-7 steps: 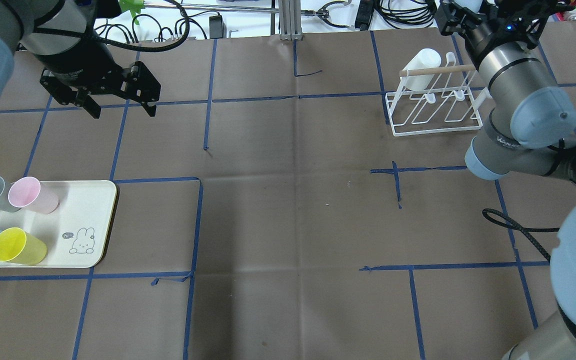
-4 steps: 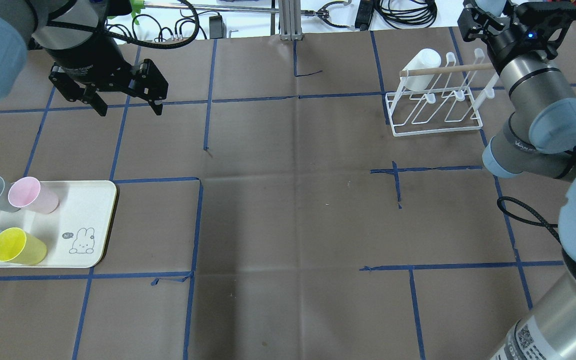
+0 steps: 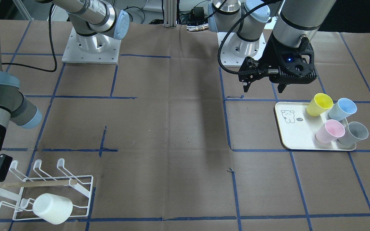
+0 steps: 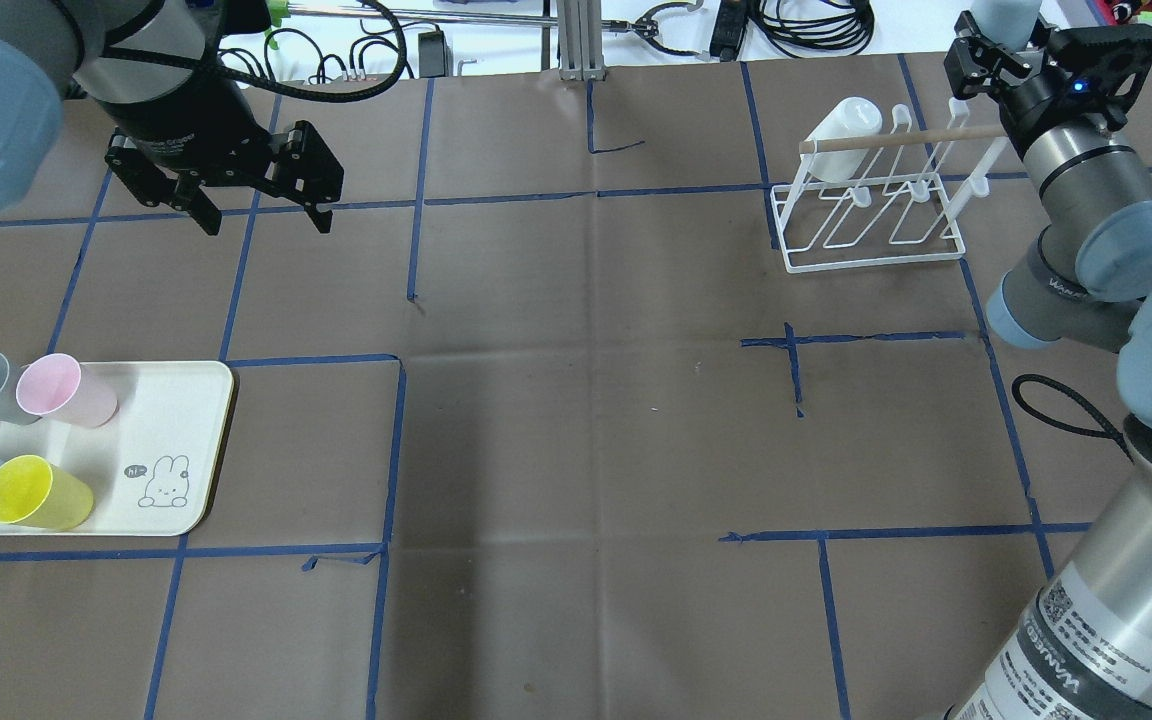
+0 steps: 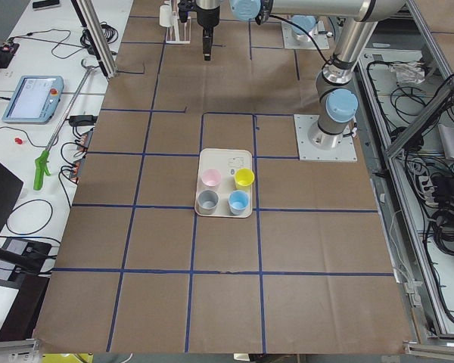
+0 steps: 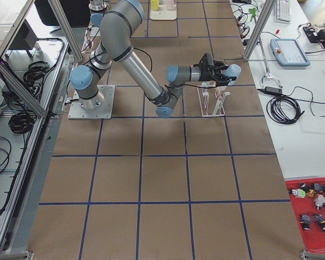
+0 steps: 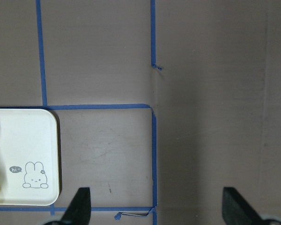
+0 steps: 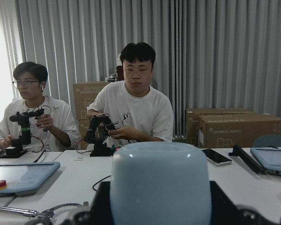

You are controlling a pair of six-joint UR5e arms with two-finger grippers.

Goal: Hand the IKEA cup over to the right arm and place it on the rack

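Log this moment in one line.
left gripper open, empty | right gripper shut on pale-blue cup beside rack | white cup on rack

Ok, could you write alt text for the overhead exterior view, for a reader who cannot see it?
The right gripper holds a pale-blue cup beside the right end of a white wire rack, which carries one white cup. The left gripper hangs open and empty above the brown table. At lower left, four coloured cups stand on a cream tray.
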